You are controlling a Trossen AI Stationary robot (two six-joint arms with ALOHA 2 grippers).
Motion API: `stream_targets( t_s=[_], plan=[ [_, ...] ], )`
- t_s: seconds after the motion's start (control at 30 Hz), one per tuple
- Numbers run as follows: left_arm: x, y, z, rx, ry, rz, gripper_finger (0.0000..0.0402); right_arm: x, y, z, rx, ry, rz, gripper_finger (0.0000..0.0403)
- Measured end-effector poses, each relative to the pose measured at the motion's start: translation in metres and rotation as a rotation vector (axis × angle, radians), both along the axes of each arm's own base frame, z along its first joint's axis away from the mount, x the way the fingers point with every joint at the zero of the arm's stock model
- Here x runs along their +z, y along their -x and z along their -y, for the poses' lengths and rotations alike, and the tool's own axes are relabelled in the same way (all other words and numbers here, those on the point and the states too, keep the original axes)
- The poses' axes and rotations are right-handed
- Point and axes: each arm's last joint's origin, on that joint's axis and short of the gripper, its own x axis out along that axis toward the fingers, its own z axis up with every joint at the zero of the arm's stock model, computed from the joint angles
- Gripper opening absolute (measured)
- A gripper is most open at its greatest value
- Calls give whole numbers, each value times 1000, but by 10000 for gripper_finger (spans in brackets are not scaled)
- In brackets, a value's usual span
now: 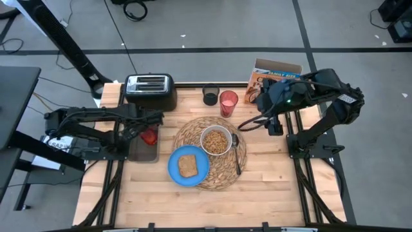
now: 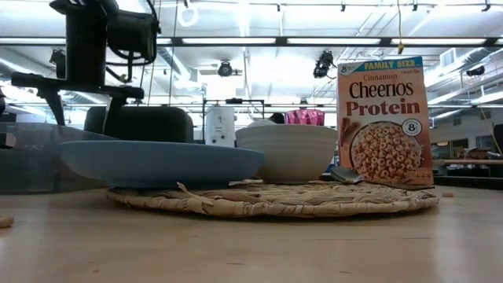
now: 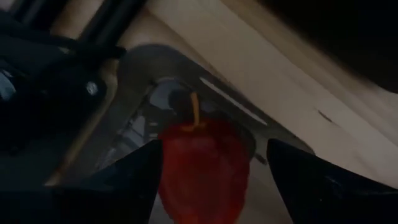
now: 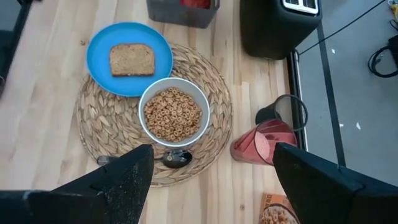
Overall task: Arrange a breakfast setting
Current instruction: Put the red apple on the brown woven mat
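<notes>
The round straw mat (image 1: 210,153) lies near the middle of the table (image 1: 270,187), its coarse woven coils giving the dishes a soft, non-slip base. The smooth blue plate (image 1: 188,166) rests half on the mat's edge toward the front-left corner, a flat square slice of toast (image 1: 188,165) on it; the deep white bowl (image 1: 216,140), full of small cereal rings, sits on the mat's centre, close beside the plate. A dark spoon (image 1: 237,151) lies on the mat along the bowl's right, where a diner's hand would find it. The translucent red cup (image 1: 228,102) stands off the mat toward the back edge, beside a small black cup (image 1: 210,96) and near the boxy black toaster (image 1: 151,91); a cardboard cereal box (image 1: 273,76) stands at the back right. The glossy red apple (image 3: 204,167), stem up, is not yet with the setting: it sits in a clear grey bin (image 1: 143,147) near the left edge. The left gripper (image 3: 214,177) hangs over that bin with its fingers spread to either side of the apple, not yet pressing it, likely about to grasp it. The right gripper (image 4: 211,171) moves high over the mat's right side, fingers spread and empty.
</notes>
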Motion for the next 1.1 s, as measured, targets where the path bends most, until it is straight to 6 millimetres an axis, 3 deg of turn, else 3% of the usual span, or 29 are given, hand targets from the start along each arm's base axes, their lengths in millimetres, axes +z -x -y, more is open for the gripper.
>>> stream_targets(
  t_s=[0.3, 0.6, 0.87, 1.1],
  plan=[
    [-7, 2, -15, -150, 59, -98, 271, 12, 26, 10, -51, -23, 71, 332],
    [-18, -14, -21, -244, 112, -44, 270, 20, 44, 22, -110, -24, 119, 332],
    [-13, -16, -7, -380, 248, 1, 270, 22, 51, 30, -133, 6, 130, 332],
    [-3, -14, -9, -362, 195, -34, 270, 21, 48, 38, -152, 33, 115, 332]
  ],
)
